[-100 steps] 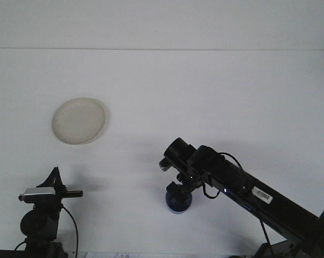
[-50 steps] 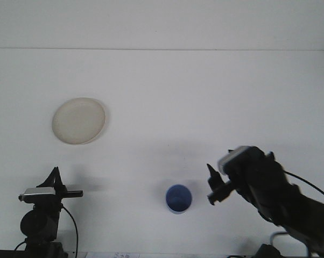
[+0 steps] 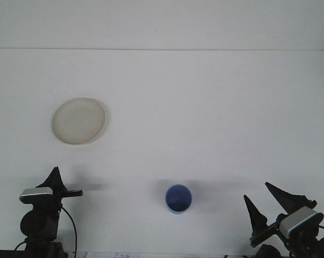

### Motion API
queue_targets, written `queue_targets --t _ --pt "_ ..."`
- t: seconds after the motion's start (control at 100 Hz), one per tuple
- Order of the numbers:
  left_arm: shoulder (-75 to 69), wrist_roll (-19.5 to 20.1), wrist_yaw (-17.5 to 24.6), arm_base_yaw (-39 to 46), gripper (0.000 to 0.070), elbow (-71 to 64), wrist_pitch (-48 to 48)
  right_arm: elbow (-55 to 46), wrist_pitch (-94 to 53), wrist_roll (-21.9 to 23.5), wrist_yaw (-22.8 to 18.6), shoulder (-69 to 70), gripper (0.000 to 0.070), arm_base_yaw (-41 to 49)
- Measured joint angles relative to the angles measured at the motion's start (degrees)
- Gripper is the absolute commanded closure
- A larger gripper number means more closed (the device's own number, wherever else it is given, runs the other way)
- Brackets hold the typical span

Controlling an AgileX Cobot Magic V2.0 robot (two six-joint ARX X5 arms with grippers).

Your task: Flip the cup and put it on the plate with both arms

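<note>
The blue cup (image 3: 178, 198) stands mouth-up on the bench (image 3: 205, 107), ready for the left claw (image 3: 58, 185), whose state I cannot tell; the right claw (image 3: 269, 207) is spread; the plate (image 3: 78, 120) waits far left.

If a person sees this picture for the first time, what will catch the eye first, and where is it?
The blue cup stands out most: it sits upright, mouth up, near the front middle of the white table, touching nothing. Next is the pale plate, bare, far to the left and further back. The two dark hands sit low in the front corners, the left hand and the right hand with its fingers spread, both away from the cup.
</note>
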Motion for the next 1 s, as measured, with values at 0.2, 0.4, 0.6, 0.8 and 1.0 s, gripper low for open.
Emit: queue_targets --t 0.2,0.4,0.6,0.8,1.0 --pt "0.0 -13.4 0.1 0.0 0.0685 0.0 2.3 -0.4 -0.2 0.2 0.0 -0.9 0.0232 0.0" --pt "2.2 -22.5 9.0 0.0 0.0685 4.9 -3.3 -0.4 -0.2 0.2 0.0 -0.9 0.0232 0.0" --pt "14.2 -20.3 20.2 -0.1 0.0296 22.6 -12.0 -0.4 -0.2 0.2 0.0 -0.9 0.0233 0.0" --pt "34.7 -14.0 34.1 -4.2 0.0269 40.2 -26.1 -0.4 -0.2 0.2 0.0 -0.9 0.0233 0.0" --pt "53.2 -11.6 40.4 -17.6 0.0193 52.6 -34.7 -0.4 -0.2 0.2 0.0 -0.9 0.0233 0.0"
